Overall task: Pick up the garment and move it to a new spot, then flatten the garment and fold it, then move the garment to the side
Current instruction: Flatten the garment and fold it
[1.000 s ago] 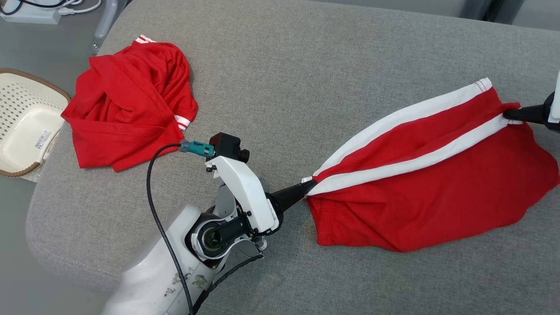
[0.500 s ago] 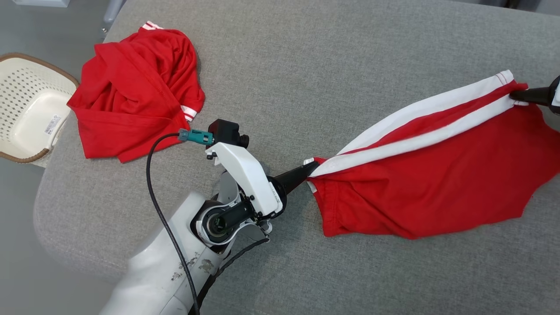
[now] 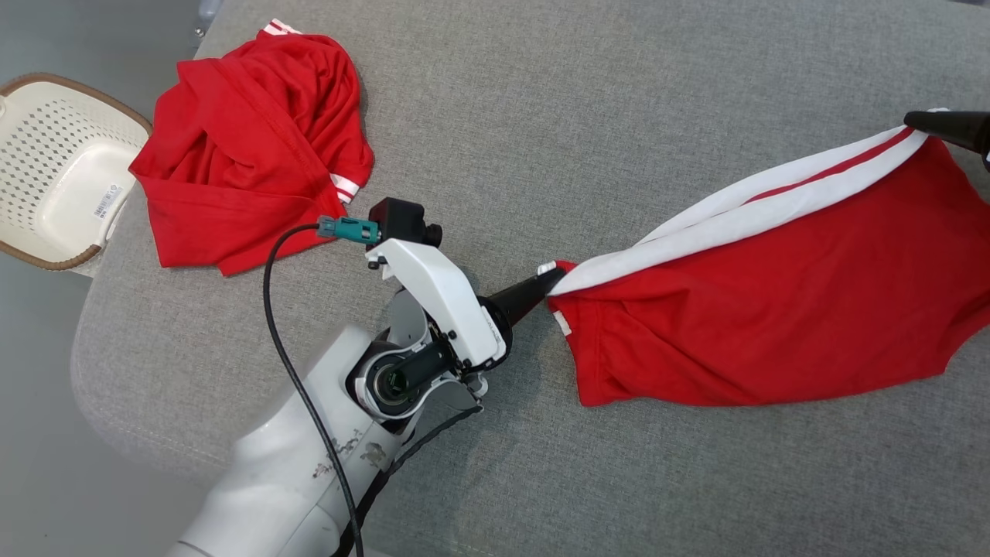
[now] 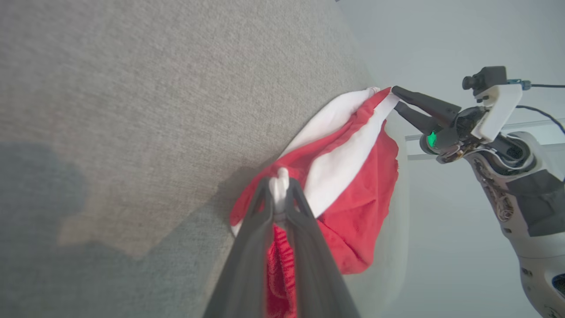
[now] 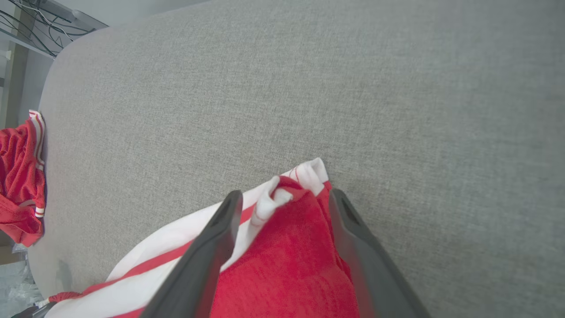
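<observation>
- The garment [image 3: 773,309] was stretched between the two grippers over the right half of the grey cushion [image 3: 588,108]. Its white bands ran along the far edge and its red body spread toward the near side.
- The left gripper [image 3: 547,280] was clamped on the garment's left corner. In the left wrist view, both fingers [image 4: 254,229] were pressed together on a knot of white fabric.
- The right gripper [image 5: 284,194] stood at the garment's far-right corner with its fingers spread apart. Bunched red and white cloth sat between them; whether it touched either finger could not be told.
- A second red garment [image 3: 255,147] lay crumpled at the cushion's far-left corner, well apart from the first.
- A cream basket [image 3: 31,155] stood just left of the cushion, beside that second garment.
- A black cable [image 3: 271,325] ran from the teal plug at the left wrist camera down along the forearm.
</observation>
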Controlling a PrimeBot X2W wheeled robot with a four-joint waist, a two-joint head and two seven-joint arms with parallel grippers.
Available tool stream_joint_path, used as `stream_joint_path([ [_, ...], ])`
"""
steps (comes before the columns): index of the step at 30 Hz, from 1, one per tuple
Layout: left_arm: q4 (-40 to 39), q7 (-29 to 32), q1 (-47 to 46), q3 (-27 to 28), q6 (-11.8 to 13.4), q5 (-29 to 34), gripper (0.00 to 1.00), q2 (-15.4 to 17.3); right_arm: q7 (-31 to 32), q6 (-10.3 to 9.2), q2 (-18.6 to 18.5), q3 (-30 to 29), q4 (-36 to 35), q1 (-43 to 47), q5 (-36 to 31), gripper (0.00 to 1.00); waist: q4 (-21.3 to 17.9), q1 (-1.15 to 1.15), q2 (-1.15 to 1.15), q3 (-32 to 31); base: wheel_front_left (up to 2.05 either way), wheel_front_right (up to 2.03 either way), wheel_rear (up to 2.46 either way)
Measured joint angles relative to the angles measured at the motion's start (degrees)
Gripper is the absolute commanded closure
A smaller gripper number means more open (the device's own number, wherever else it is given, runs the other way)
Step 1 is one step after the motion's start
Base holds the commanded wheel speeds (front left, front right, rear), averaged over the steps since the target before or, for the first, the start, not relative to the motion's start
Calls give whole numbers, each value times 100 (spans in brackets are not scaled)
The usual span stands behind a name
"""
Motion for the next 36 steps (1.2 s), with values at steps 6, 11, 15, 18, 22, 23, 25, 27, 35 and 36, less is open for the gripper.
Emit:
stream_joint_path([
  [6, 220, -403, -179, 33, 93, -86, 0, -13, -753, 0, 5, -55, -147, -36, -181, 0, -23, 0, 0, 44, 0, 0, 0],
  [11, 391, -754, -323, -23, 244, -187, 0, -13, -1378, 0, -75, -89, -408, -2, -324, 0, -87, 0, 0, 39, 0, 0, 0],
  [15, 600, -1056, -422, -51, 311, -193, 0, -11, -2036, 0, -156, -80, -620, 120, -516, 0, -153, 0, 0, -34, 0, 0, 0],
  [18, 831, -1278, -444, -55, 361, -154, 0, -14, -2654, 0, -207, -21, -720, 208, -776, 0, -224, 0, 0, -128, 0, 0, 0],
  [22, 1174, -1839, -566, -157, 361, 277, 0, 96, -3363, 0, -159, -71, -809, 382, -843, 0, -347, 0, 0, -296, 0, 0, 0],
  [23, 1245, -1991, -569, -181, 359, 360, 0, 135, -3550, 0, -148, -88, -842, 441, -861, 0, -380, 0, 0, -349, 0, 0, 0],
  [25, 1374, -2324, -567, -245, 331, 598, 0, 219, -3906, 0, -149, -101, -913, 532, -914, 0, -456, 0, 0, -466, 0, 0, 0],
  [27, 1466, -2697, -566, -318, 301, 835, 0, 294, -4284, 0, -158, -96, -992, 649, -989, 0, -534, 0, 0, -592, 0, 0, 0],
  [35, 1610, -3821, -255, -394, 433, 1802, 0, 664, -4921, 0, -191, -171, -1120, 1347, -1645, 0, -873, 0, 0, -1196, 0, 0, 0],
  [36, 1519, -3828, -168, -300, 500, 2001, 0, 730, -4924, 0, -187, -348, -1152, 1427, -1813, 0, -922, 0, 0, -1268, 0, 0, 0],
])
